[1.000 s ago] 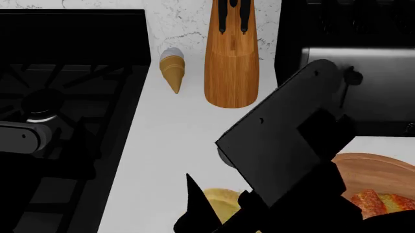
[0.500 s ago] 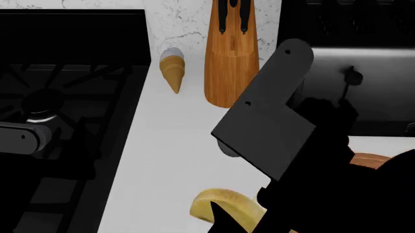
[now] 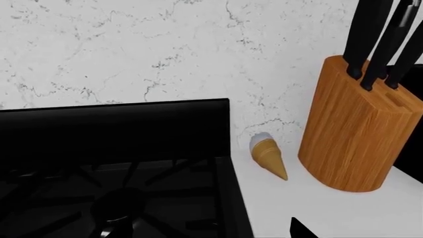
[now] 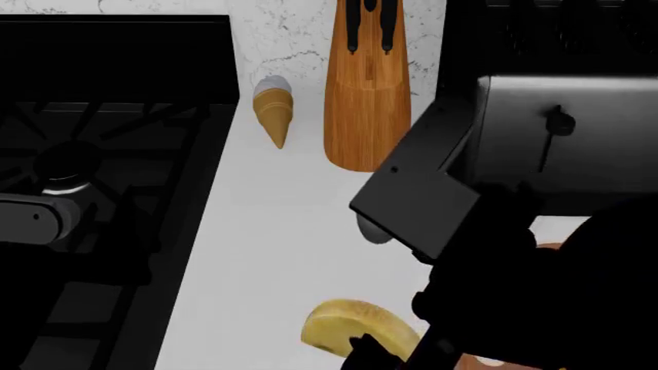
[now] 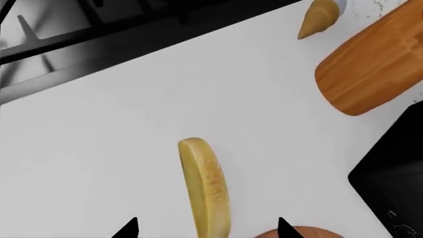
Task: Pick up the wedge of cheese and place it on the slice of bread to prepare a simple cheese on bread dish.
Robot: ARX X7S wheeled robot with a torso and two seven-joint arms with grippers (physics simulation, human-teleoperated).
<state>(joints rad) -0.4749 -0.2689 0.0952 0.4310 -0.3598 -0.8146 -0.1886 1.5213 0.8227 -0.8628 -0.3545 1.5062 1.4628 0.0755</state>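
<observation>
The wedge of cheese is pale yellow and lies on the white counter, at the near edge of the head view. My right gripper is open, one black fingertip on each side of the cheese with a clear gap to both. In the head view that gripper sits just right of the cheese, under the bulky black right arm. The slice of bread is hidden behind this arm. My left gripper shows one black fingertip, set far off centre, over the counter beside the stove.
A wooden knife block and a small tan cone stand at the back. The black stove fills the left, with the left arm over it. A black appliance stands at the right. A round wooden board's rim lies beside the cheese.
The right arm has swung right and lower, now covering the bread and most of the board. Its finger no longer hides the cheese, which shows as a full arch.
</observation>
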